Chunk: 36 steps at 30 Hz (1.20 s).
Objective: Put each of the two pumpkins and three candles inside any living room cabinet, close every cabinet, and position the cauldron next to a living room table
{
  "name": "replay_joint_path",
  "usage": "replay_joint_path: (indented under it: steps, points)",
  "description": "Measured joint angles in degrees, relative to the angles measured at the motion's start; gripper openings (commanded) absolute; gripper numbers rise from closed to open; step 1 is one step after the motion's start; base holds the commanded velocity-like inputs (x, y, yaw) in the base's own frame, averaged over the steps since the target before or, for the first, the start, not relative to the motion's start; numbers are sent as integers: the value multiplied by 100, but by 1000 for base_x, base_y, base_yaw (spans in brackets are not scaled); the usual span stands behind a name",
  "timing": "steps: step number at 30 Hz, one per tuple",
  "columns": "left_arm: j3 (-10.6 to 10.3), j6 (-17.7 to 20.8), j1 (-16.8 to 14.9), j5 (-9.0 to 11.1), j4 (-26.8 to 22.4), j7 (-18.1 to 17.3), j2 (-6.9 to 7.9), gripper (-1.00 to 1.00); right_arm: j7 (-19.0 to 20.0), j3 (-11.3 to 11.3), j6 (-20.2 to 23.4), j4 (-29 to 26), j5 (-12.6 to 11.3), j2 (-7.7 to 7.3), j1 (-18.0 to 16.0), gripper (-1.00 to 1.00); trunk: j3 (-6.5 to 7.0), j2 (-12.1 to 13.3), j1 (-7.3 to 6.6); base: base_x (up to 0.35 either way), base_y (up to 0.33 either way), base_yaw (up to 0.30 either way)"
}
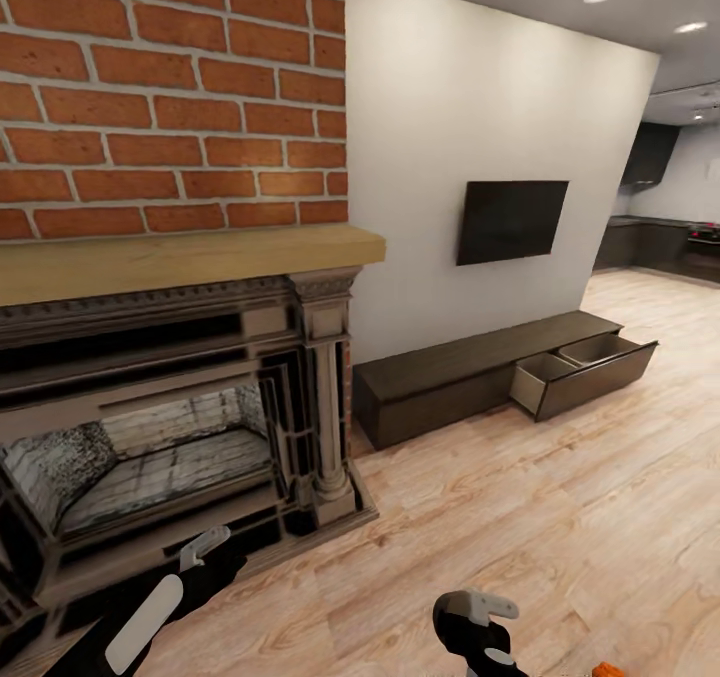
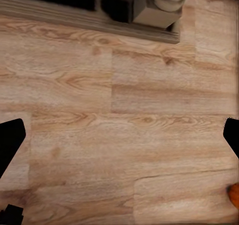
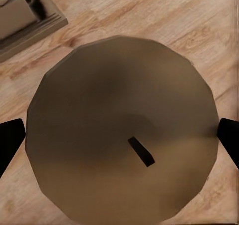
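A round tan-brown candle [image 3: 99, 110] with a short dark wick, seen from above, sits between the fingers of my right gripper [image 3: 119, 140]. Those fingers stand wide apart at its two sides. My left gripper [image 2: 119, 140] hangs open over bare wood floor. An orange sliver, likely a pumpkin [image 2: 234, 195], shows at the edge of the left wrist view, and an orange bit [image 1: 605, 669] lies by my right arm [image 1: 478, 627]. The long dark-brown cabinet [image 1: 450, 357] stands against the white wall, with its right drawer [image 1: 585, 372] pulled open. The cauldron is out of view.
A brick fireplace [image 1: 180, 427] with a wooden mantel stands close at the left, its base beside both grippers. A black TV [image 1: 512, 219] hangs above the cabinet. Wood floor stretches right toward the kitchen [image 1: 660, 242].
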Motion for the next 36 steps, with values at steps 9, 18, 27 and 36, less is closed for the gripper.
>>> replay_joint_path:
  steps: [9, 18, 27, 36]
  points:
    - [4, 0, 0, 0, 0, 0, 0, 100, -2, 0, 0, 1, 1, 0, 0, -100, 42, 0, 0, 0, 0, -270]
    - [4, 0, 0, -5, 0, 0, 0, 100, -10, -1, 0, 8, -6, -4, 0, -100, 84, 0, 0, 0, 0, -270]
    - [-4, -1, 0, 1, 0, -29, 0, 100, -11, 0, 0, 9, -8, -8, 0, -100, 126, 0, 0, 0, 0, -270]
    - [2, 0, 0, 13, 0, -87, 0, 100, -10, 0, 1, 9, -9, -4, 0, -100, 168, 1, 0, 0, 0, -268]
